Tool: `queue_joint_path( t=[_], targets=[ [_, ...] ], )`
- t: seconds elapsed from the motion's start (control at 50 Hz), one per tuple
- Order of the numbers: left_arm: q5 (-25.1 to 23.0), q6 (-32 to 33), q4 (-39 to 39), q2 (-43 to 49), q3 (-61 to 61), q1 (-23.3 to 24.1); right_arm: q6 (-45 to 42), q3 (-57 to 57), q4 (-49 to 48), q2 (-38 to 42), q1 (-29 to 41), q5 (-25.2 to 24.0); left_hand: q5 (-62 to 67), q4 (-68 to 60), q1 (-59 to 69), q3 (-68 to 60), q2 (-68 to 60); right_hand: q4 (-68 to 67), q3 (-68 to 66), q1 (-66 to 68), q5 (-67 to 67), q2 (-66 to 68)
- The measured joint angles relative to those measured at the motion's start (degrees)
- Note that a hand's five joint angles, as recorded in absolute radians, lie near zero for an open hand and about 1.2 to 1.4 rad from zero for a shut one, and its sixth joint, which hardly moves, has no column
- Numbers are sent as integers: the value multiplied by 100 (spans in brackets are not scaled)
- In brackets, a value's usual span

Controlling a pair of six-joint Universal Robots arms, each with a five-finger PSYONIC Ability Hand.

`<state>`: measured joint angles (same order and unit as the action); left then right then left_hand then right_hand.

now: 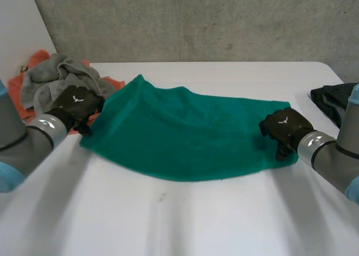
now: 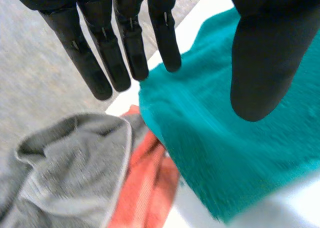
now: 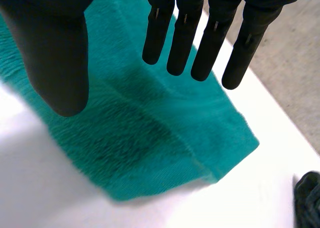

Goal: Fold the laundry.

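- Your green towel (image 1: 185, 132) lies spread on the white table (image 1: 213, 222) between both hands, likely laid out for a fold.
- Left hand (image 1: 78, 105) and right hand (image 1: 285, 128) sit at opposite ends, fingers straight, thumbs apart, gripping nothing.
- Mind the grey cloth (image 1: 59, 73) and orange cloth (image 2: 150, 188) beside your left hand; a dark cloth (image 1: 334, 99) lies beyond the right.

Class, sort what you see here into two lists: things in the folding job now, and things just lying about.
In the job: green towel, left robot hand, right robot hand.
Lying about: grey cloth, orange cloth, black garment.
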<state>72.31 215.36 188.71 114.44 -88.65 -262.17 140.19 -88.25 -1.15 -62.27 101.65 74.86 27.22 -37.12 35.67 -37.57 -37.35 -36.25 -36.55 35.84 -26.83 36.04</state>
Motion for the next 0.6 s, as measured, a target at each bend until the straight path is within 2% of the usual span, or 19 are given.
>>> queue_joint_path(
  t=[0.08,0.12,0.18,0.26,0.4,0.44,0.6],
  targets=[
    [-440,142,-972,137,343,-460,-103,71,279,113,9,74,-1202,1199,-1053,1159,1166,-395,-392,443,-364,408],
    [-530,211,-1166,189,412,-553,-126,80,293,154,14,87,-1223,1219,-1067,1177,1166,-764,-755,825,-715,797],
    [-779,525,-1663,382,587,-808,-183,100,226,287,38,128,-1392,1377,-1117,1333,1323,-2149,-2126,2179,-2094,2203],
    [-914,831,-1844,556,668,-941,-213,103,72,389,59,184,-1392,1378,-1117,1333,1329,-3142,-3065,2845,-3025,3134],
    [-961,1081,-1609,895,744,-983,-132,42,-208,368,77,220,-1263,1269,-1065,1265,1246,-3209,-3115,2845,-3047,3138],
    [-938,1095,-1269,1098,796,-947,-51,-13,-299,277,84,194,-1032,1042,-938,1087,1077,-3211,-3115,2845,-3047,3138],
    [-921,1023,-741,1331,907,-858,75,-104,-372,108,92,104,-413,403,-250,492,463,-3211,-3116,2845,-3047,3138]
  ],
)
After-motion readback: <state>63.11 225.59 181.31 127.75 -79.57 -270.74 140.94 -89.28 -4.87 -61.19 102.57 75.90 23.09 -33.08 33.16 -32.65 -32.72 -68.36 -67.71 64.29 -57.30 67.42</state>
